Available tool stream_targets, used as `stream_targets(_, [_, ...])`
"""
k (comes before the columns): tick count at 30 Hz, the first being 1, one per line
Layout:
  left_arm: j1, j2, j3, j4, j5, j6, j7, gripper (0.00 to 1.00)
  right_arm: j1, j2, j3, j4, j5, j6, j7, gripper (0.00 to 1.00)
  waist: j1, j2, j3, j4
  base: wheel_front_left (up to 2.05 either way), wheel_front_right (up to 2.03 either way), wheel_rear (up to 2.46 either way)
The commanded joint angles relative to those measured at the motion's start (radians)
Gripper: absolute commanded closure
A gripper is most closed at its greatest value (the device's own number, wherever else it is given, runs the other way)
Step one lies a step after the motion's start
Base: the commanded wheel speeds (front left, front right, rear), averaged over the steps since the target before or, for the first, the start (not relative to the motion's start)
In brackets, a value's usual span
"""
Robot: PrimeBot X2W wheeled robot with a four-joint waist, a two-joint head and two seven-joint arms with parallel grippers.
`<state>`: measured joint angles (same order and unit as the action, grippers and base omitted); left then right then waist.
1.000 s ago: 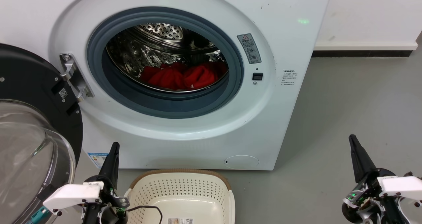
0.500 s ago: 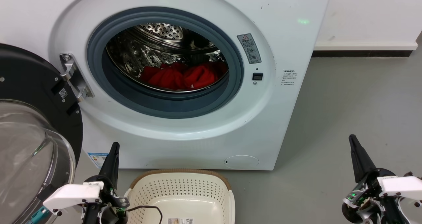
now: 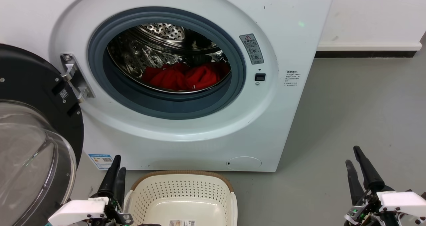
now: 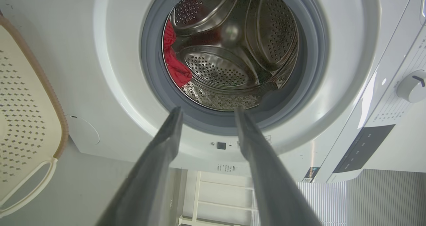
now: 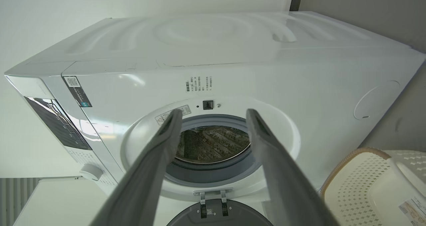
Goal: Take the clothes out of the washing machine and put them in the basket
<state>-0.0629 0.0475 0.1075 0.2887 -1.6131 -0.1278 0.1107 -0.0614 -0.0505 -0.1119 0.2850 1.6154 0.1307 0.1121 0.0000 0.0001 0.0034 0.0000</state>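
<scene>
Down at the bottom of the drum [image 3: 159,33], the clothes [image 3: 184,76] lie in one red bunched heap. They sit inside the washer [image 3: 293,46], just behind the lower lip of the grey seal [image 3: 239,69], and nothing touches them but steel. From my left wrist they show as a red strip along one edge of the drum.

Door [image 3: 30,136]: swung wide open at my left on its silver hinge [image 3: 75,78], with a black rim and the clear glass bowl bulging toward me.

Basket [image 3: 179,172]: on the floor [image 3: 349,103] close before the washer's foot, below the porthole. Brown rim, cream perforated wall, and a barcode sticker [image 3: 182,223] on its bottom.

Left hand [image 3: 119,163]: low at my left, just beside the basket's left rim, between basket and door. The fingers point up toward the washer's front. They stand parted, with a plain gap between them in the wrist view and the porthole's lower edge seen through it. The hand is open and grips nothing.

Right hand [image 3: 352,155]: low at my right, over bare floor, well apart from both washer and basket. Both dark fingers show separately, tips apart. In its wrist view the porthole sits between the tips, with the door's hinge below and the basket at the lower right corner. This hand is also open and grips nothing.

Neither hand touches the washer, the basket or the clothes.
</scene>
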Motion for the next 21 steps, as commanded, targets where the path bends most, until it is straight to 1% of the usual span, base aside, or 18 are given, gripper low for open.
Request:
stream_targets(1, [-0.011,0.001,-0.002,-0.023,0.007,0.0,-0.014,0.0,-0.012,-0.001,0.006,-0.02,-0.007,0.0,-0.013,0.0,0.0,-0.0001,0.0,0.0,0.0,0.0,0.0])
stream_targets(8, [0.002,0.001,-0.013,-0.052,0.029,-0.001,-0.049,0.0,-0.002,-0.001,0.009,-0.033,-0.036,0.0,-0.048,0.0,0.0,-0.0001,0.001,0.0,0.0,0.0,0.0])
stream_targets(12, [0.008,0.002,0.008,-0.051,0.069,-0.001,-0.068,0.0,0.001,-0.001,0.004,-0.027,-0.069,0.0,-0.067,0.0,0.0,-0.0001,0.001,0.0,0.0,0.0,0.0])
stream_targets(18, [0.006,0.002,0.05,-0.049,0.136,-0.001,-0.094,0.0,-0.003,-0.001,-0.019,-0.02,-0.174,0.0,-0.094,0.0,0.0,-0.0001,0.001,0.0,0.0,0.0,0.0])
stream_targets(21, [0.005,0.002,0.074,-0.053,0.184,-0.001,-0.107,0.0,-0.008,-0.001,-0.032,-0.033,-0.254,0.0,-0.107,0.0,0.0,-0.0001,0.001,0.0,0.0,0.0,0.0])
